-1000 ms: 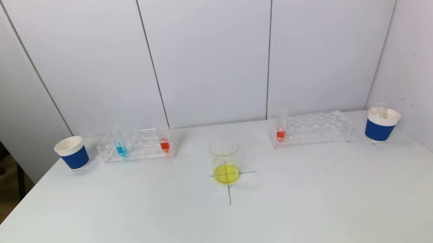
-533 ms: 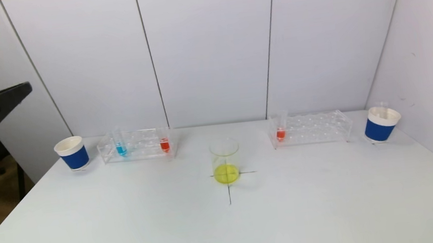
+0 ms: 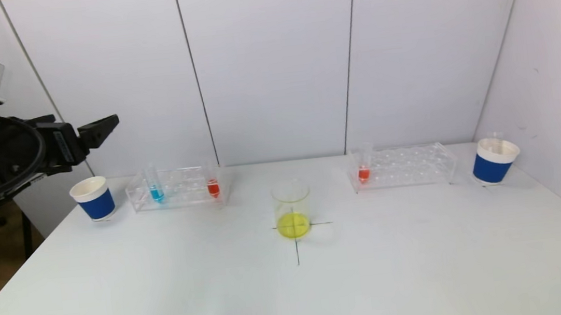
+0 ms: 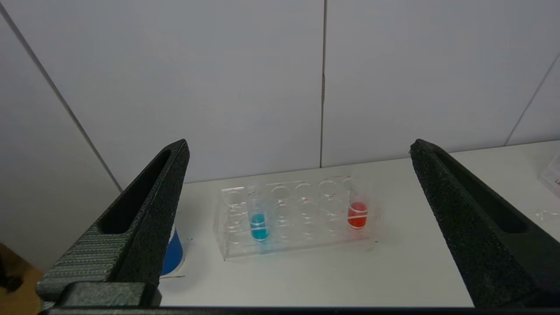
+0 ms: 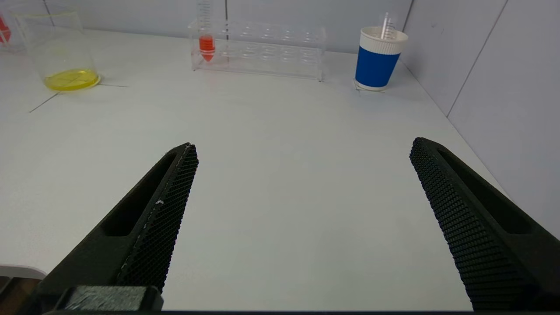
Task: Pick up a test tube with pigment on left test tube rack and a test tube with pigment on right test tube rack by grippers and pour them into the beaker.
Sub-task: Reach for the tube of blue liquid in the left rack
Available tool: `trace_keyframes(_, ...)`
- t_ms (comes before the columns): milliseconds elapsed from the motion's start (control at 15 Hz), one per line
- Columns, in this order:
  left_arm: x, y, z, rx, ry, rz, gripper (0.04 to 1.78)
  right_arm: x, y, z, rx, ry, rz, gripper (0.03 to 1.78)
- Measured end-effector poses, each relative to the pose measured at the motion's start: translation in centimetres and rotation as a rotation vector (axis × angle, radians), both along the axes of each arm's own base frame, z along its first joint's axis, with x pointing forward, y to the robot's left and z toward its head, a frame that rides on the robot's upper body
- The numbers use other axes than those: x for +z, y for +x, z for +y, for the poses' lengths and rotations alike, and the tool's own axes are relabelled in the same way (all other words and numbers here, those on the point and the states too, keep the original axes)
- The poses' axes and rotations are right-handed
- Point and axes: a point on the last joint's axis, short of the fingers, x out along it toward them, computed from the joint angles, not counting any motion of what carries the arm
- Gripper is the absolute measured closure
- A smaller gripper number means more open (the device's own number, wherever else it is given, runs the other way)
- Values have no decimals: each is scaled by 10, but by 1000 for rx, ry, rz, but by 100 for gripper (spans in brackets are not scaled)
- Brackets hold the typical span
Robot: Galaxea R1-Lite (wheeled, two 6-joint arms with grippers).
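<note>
A white counter (image 3: 170, 294) fronts grey panels. The right claw (image 5: 302, 148), unseen from the head, spreads wide low over it. Mid-counter stands the beaker (image 3: 291, 208). The left claw (image 4: 297, 148), fingers apart, hovers left. Upright tubes stand behind: blue test tube (image 3: 155, 186), red test tube (image 3: 364, 164).

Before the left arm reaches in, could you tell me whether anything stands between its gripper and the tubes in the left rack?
Nothing visible does. The left gripper, open, hangs in the air facing the left rack; the blue tube and red tube stand unobstructed.
</note>
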Motion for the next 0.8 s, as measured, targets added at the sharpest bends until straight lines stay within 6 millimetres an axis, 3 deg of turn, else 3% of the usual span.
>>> trace_keyframes(333,-37,52,1,1,-2,-7,6,0,0,0,0,0,0,5)
trace_keyframes(800,-91,100,15,40,-5,25,6,0,0,0,0,0,0,5)
